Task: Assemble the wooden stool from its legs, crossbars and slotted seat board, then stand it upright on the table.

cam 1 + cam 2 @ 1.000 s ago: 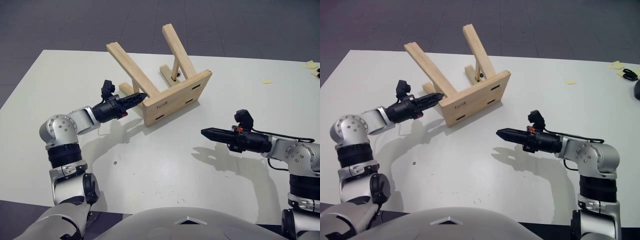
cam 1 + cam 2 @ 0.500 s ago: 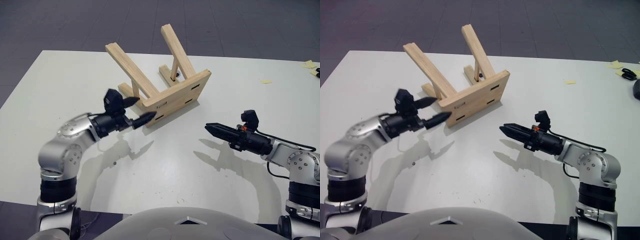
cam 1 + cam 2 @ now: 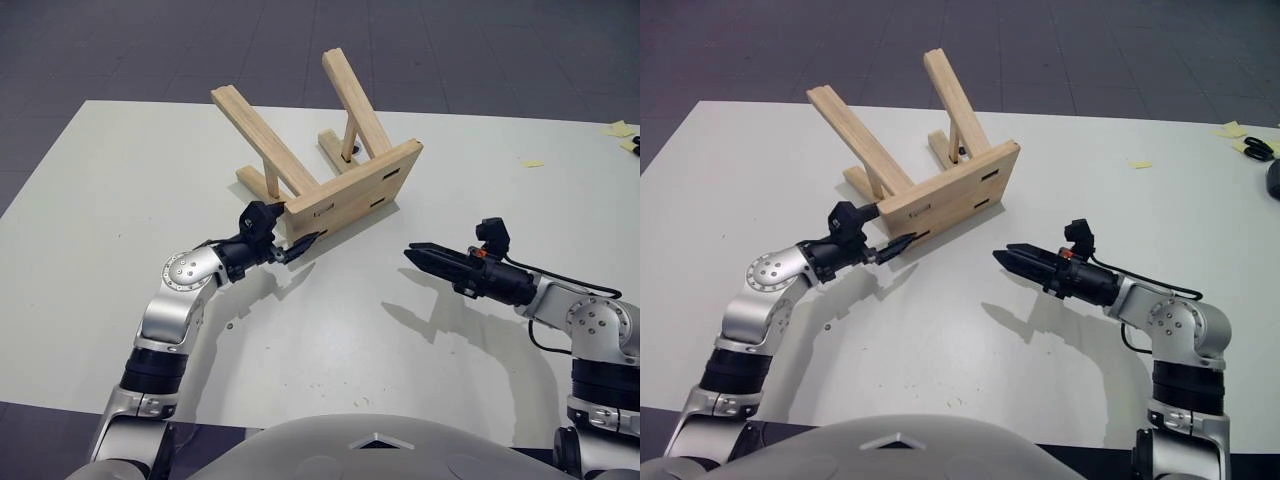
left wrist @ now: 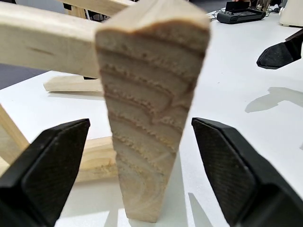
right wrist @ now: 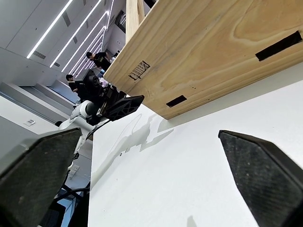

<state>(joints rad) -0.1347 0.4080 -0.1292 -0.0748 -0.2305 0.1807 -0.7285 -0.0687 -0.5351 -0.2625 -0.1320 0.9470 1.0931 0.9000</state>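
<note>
While the stool (image 3: pixel 340 165) lies tipped on its side near the far edge of the white table (image 3: pixel 100 200), both arms hang low over the tabletop in front of it. The slotted seat board (image 3: pixel 360 185) stands on one long edge, its flat face turned toward the robot. Two legs (image 3: pixel 262 135) slant up and away behind it, and another wooden piece (image 3: pixel 335 150) rests on the table behind the board.

The left gripper (image 3: pixel 890 232) is at the board's near left corner, down close to the table. Its jaws are spread wide and straddle that end of the board. From the left wrist view the end grain (image 4: pixel 154 104) fills the gap between the two black fingers (image 4: pixel 47 165), with a clear strip of space on each side, so nothing is pinched.

The right gripper (image 3: pixel 420 253) hovers over bare table to the right of the stool, pointing toward the board's lower edge but well apart from it. Its jaws are also released: from the right wrist view the two fingers (image 5: pixel 265 170) sit far apart, and the board's face with its dark slots (image 5: pixel 213 52) lies beyond them, untouched. A few yellow paper scraps (image 3: pixel 533 163) lie near the table's far right side.
</note>
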